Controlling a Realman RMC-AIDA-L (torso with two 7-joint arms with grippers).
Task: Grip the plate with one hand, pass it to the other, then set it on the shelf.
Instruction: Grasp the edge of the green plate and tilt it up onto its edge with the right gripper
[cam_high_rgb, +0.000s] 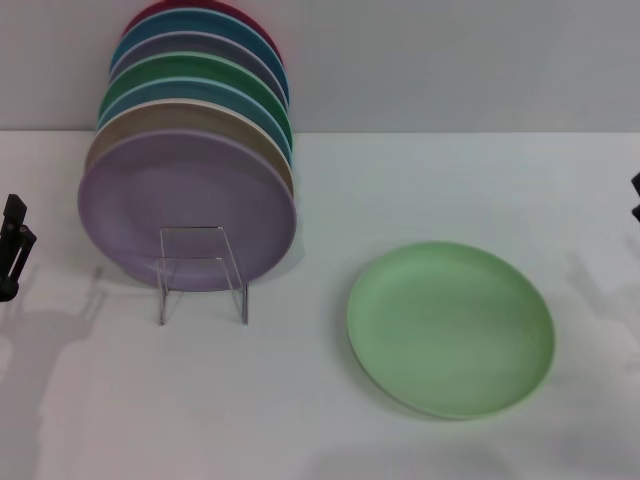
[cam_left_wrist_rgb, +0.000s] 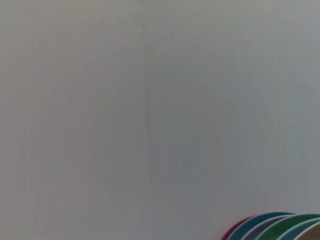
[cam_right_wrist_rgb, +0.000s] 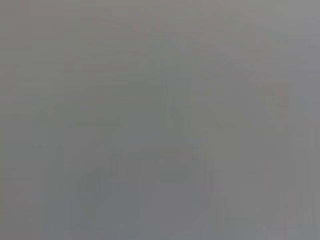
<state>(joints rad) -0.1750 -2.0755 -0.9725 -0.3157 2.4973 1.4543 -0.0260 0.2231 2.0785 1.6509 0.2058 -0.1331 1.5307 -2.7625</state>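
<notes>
Mint-green plate (cam_high_rgb: 451, 328): flat on white tabletop (cam_high_rgb: 300, 420), well clear of both grippers. Metal wire shelf (cam_high_rgb: 201, 272): holds a row of upright plates, lavender plate (cam_high_rgb: 187, 205) foremost, near left gripper (cam_high_rgb: 14, 245). Right gripper (cam_high_rgb: 635, 198): at the far edge. Fingers' state: both grippers open.

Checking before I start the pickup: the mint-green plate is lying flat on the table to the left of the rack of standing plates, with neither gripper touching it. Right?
Not quite. The head view shows the mint-green plate flat on the table to the right of the rack, not the left. Neither gripper touches it.
</notes>
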